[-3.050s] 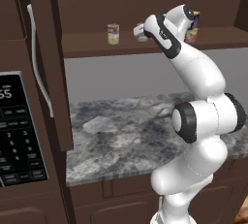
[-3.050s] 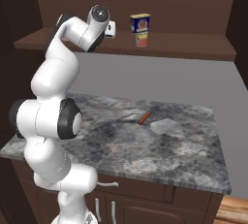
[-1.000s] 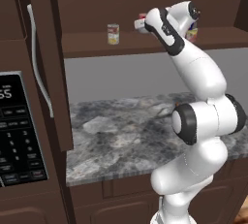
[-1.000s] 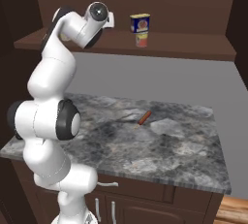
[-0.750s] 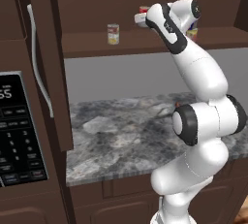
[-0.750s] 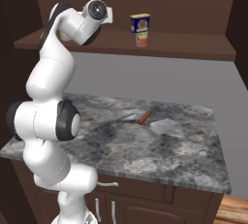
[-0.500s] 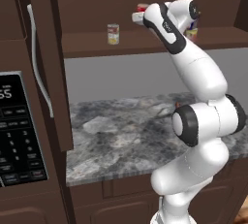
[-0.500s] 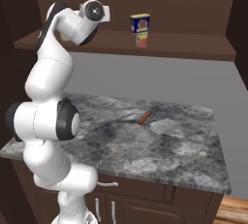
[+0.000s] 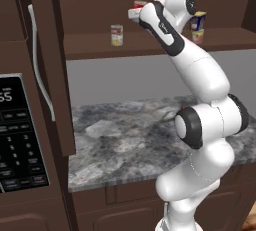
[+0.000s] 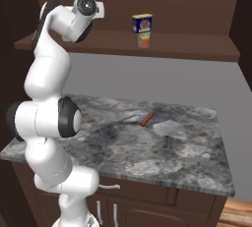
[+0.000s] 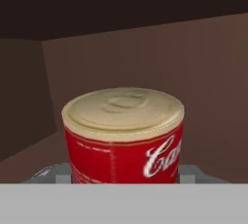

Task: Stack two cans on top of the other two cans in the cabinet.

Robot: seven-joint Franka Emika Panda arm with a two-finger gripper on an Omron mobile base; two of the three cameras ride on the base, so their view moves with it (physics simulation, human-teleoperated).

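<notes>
My gripper (image 9: 136, 11) is shut on the red-and-white can (image 9: 140, 4), held in the air above the cabinet's shelf board (image 9: 90, 48). In the hand view the same can (image 11: 123, 136) fills the space between my fingertips, cream lid up. The cream can with the red label (image 9: 117, 35) stands on the shelf, lower and to the left of the held can. Farther right, the blue tin (image 9: 199, 21) sits on top of the small pale-yellow can (image 9: 198, 36). This stack also shows in the right base view, blue tin (image 10: 142, 23) over the yellow can (image 10: 143, 40).
The tall cabinet door with its white bar handle (image 9: 40, 70) hangs open at the left, beside a black keypad appliance (image 9: 17, 130). Below the shelf lies a grey stone counter (image 10: 172, 147) with a small reddish stick (image 10: 146, 119) on it.
My gripper has carried the red-and-white can to the left and slightly up along the shelf, closer to the cream can. The stack at the right has not moved.
</notes>
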